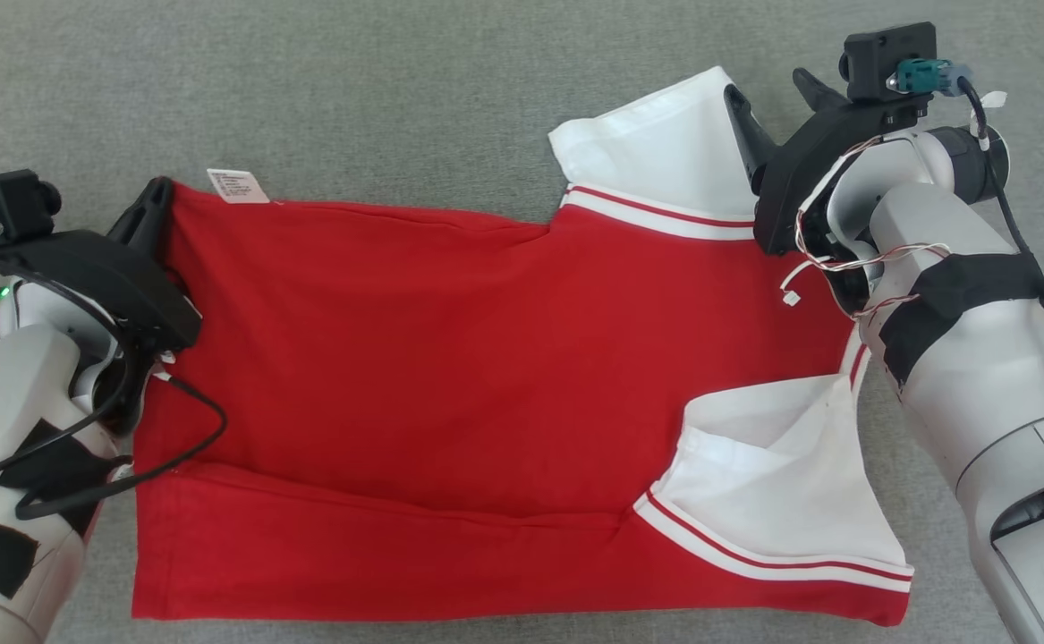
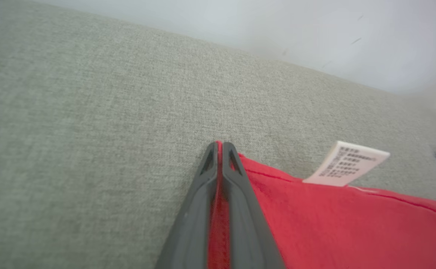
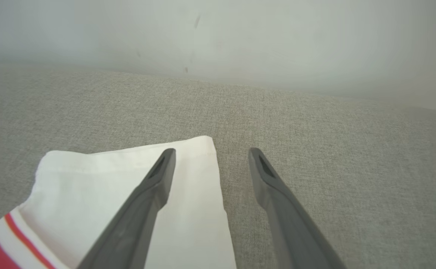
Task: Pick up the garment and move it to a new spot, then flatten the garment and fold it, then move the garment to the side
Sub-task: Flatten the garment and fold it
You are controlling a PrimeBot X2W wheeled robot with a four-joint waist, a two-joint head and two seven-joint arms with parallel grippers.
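Observation:
The garment (image 1: 450, 358) is a red shirt with white, red-striped sleeves, spread sideways on the grey surface. My left gripper (image 1: 157, 192) is shut on its far left hem corner; in the left wrist view red cloth (image 2: 333, 228) is pinched between the closed fingers (image 2: 240, 194). A white care label (image 1: 237, 186) (image 2: 346, 163) sticks out just beside that corner. My right gripper (image 1: 776, 94) stands open over the far white sleeve (image 1: 665, 148). In the right wrist view one finger (image 3: 147, 198) lies over the sleeve (image 3: 90, 194) and the other finger (image 3: 281, 201) is over bare grey fabric.
Grey woven fabric (image 1: 352, 89) covers the whole work surface around the shirt. The near white sleeve (image 1: 772, 483) lies folded over the shirt's lower right. A pale wall (image 3: 218, 33) rises behind the surface's far edge.

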